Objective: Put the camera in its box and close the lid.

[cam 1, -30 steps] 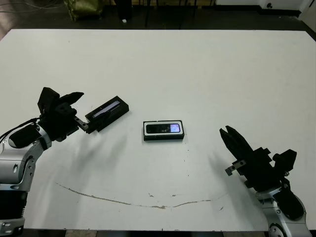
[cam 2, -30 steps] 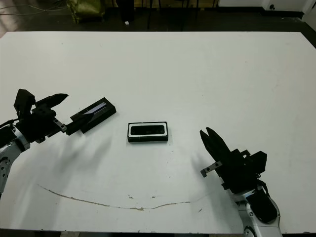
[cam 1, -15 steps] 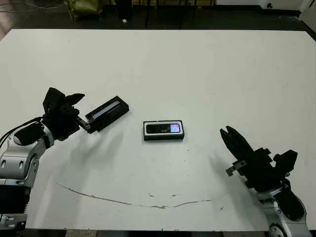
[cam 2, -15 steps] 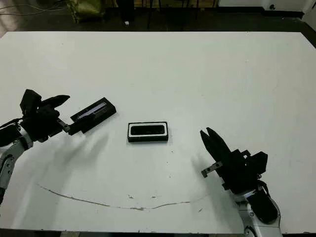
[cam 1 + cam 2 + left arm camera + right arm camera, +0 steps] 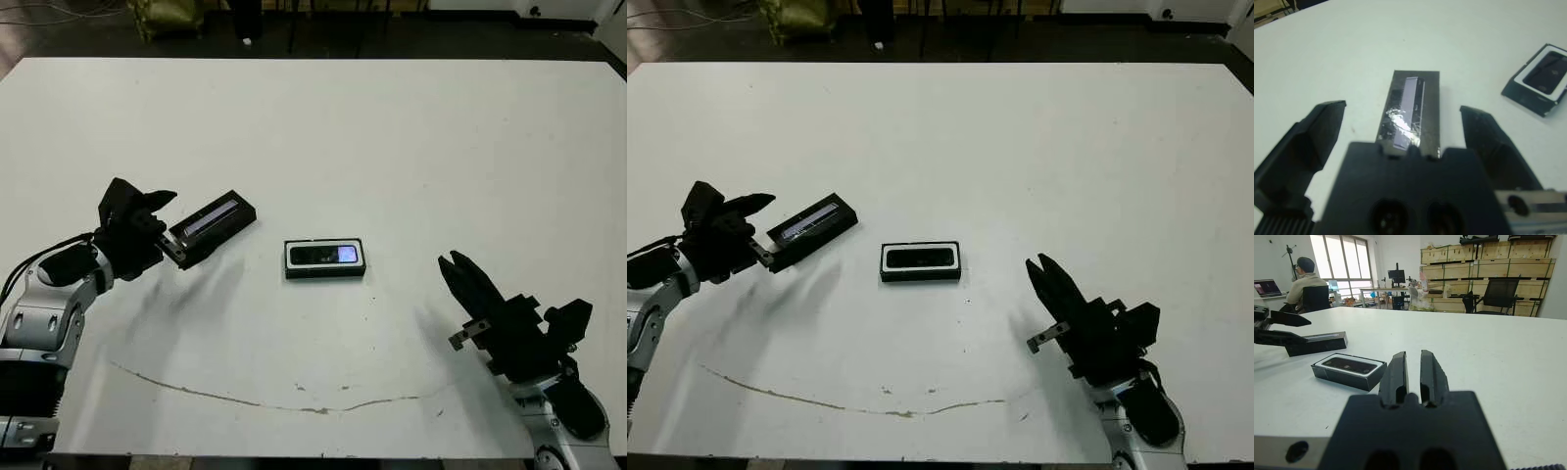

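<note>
The box [image 5: 325,258], a shallow black tray with white lining, sits at the table's middle. The camera [image 5: 323,256] lies inside it as a slim black bar. To its left the lid [image 5: 212,224], black with a shiny stripe, lies flat and slanted on the table. My left gripper [image 5: 174,226] is open, its fingers [image 5: 1317,128] straddling the lid's [image 5: 1410,105] near end without touching it. The box [image 5: 1542,77] shows beyond. My right gripper [image 5: 449,264] hovers at the front right, shut on nothing and pointing to the back left, past the box [image 5: 1349,369].
A thin brown mark [image 5: 245,397] runs along the table near its front edge. In the right wrist view a person [image 5: 1303,281] sits at a desk beyond the table, with an office chair [image 5: 1498,294] and stacked crates [image 5: 1474,271] behind.
My left gripper has moved down toward the lid, straddling its near end. The lid, the box and my right arm have stayed put.
</note>
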Tool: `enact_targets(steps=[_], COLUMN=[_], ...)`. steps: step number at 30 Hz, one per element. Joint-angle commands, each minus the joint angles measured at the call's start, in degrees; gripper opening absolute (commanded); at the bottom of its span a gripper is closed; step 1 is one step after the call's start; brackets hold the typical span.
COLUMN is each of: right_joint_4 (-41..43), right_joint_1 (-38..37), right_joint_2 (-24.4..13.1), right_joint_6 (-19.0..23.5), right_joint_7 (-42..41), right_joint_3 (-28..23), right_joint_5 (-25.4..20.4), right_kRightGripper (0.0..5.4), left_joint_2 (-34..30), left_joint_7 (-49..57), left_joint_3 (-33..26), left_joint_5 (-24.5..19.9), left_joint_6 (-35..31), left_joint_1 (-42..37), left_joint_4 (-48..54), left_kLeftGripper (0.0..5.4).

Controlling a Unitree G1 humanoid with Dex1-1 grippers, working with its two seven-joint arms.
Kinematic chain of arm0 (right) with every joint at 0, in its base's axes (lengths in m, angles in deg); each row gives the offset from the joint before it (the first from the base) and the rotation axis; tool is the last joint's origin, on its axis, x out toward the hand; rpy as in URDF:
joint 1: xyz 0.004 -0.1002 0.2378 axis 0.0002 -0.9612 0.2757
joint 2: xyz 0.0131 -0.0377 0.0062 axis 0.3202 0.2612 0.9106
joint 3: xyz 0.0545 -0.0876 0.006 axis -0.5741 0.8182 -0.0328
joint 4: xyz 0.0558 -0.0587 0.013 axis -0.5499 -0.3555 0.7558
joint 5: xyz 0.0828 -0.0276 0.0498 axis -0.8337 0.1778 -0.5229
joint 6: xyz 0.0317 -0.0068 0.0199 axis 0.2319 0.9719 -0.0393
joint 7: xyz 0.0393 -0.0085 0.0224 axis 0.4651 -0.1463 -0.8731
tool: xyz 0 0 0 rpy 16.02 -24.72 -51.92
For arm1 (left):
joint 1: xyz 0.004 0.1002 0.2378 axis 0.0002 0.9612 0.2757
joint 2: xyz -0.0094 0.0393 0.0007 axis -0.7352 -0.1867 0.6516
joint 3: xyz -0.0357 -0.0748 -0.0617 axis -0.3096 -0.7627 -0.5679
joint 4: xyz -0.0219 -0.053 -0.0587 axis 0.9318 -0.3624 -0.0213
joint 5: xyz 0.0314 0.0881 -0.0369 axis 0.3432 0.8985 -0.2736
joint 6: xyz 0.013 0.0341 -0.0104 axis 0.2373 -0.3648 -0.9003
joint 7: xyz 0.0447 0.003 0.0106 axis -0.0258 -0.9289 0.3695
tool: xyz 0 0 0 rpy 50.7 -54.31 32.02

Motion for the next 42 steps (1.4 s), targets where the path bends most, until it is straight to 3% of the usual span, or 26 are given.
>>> enact_targets(steps=[1, 23, 29, 32, 42], right_joint_4=[-0.32, -1.02, -0.67, -0.62, 0.11], right_joint_1=[-0.65, -0.94, -1.23, -0.93, -0.35], right_joint_2=[-0.2, 0.0, -0.12, -0.08, -0.65], right_joint_6=[0.83, 0.32, 0.3, 0.09, 0.94], right_joint_7=[0.16, -0.05, 0.25, -0.11, 0.28], right_joint_3=[-0.13, -0.15, -0.07, -0.03, -0.1], right_joint_5=[0.08, -0.42, 0.08, -0.11, 0.6], right_kRightGripper=[0.0, 0.0, 0.0, 0.0, 0.0], left_joint_2=[-0.77, -0.27, 1.44, 2.11, 2.14], left_joint_7=[-0.78, 0.7, 1.68, 1.78, -1.72], left_joint_3=[0.77, 3.46, 2.75, 2.91, 3.06], left_joint_5=[0.99, 6.0, 4.78, 4.91, 3.94], left_joint_6=[-0.32, 0.28, -1.36, 1.7, 6.45], left_joint_1=[-0.09, -2.49, -2.79, -2.43, -2.97], left_joint_4=[-2.0, -9.15, -11.08, -12.27, -15.57], left_kLeftGripper=[5.39, 5.39, 5.39, 4.98, 2.63])
